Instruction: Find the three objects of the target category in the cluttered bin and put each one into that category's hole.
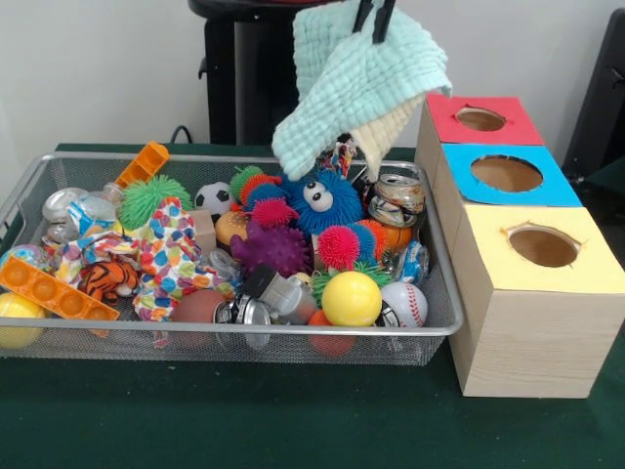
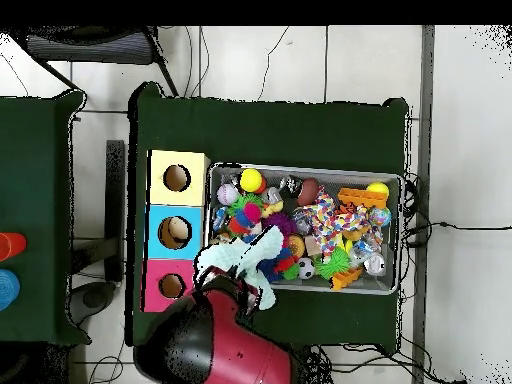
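My gripper (image 1: 374,24) comes down at the top of the front view and is shut on a mint-green waffle cloth (image 1: 361,78). A pale cream-yellow soft piece (image 1: 386,137) hangs with it. The bundle hangs above the far right corner of the wire mesh bin (image 1: 244,332), just left of the red-panelled hole (image 1: 480,119). In the overhead view the cloth (image 2: 245,258) lies over the bin's edge (image 2: 400,235) next to the red hole (image 2: 172,286), and the arm (image 2: 220,340) hides the gripper. An orange tiger-striped soft toy (image 1: 107,278) lies in the bin's front left.
The blue-panelled hole (image 1: 506,174) and the yellow-panelled hole (image 1: 543,246) sit nearer the camera on the same wood box. The bin holds spiky balls (image 1: 278,246), a blue googly-eyed toy (image 1: 317,200), a crushed can (image 1: 395,195), a yellow ball (image 1: 352,298) and an orange tray (image 1: 54,290).
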Controlling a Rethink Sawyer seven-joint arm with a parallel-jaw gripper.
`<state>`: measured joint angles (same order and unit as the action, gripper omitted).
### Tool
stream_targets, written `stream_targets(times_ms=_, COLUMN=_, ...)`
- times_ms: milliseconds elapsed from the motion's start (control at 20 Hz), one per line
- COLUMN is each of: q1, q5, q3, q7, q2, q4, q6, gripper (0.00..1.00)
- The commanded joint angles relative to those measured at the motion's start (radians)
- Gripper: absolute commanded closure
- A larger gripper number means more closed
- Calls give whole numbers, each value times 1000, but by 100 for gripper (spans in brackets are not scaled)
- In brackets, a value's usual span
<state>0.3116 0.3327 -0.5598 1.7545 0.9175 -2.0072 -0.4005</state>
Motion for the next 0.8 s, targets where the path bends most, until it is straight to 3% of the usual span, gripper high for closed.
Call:
stream_targets(times_ms=50, q1=-28, q5=-7, q3=-53, q7=225, q2=32, q4=64, q6=-181, gripper=100)
stream_targets(times_ms=350, q1=-106, q5=17, q3=35, q7=186, q2=12, q4=32, q6=-108, gripper=100)
stream_targets(times_ms=800, q1=-128, q5=20, q3=78, q7=197, q2=4, q4=24, q6=-71, gripper=100)
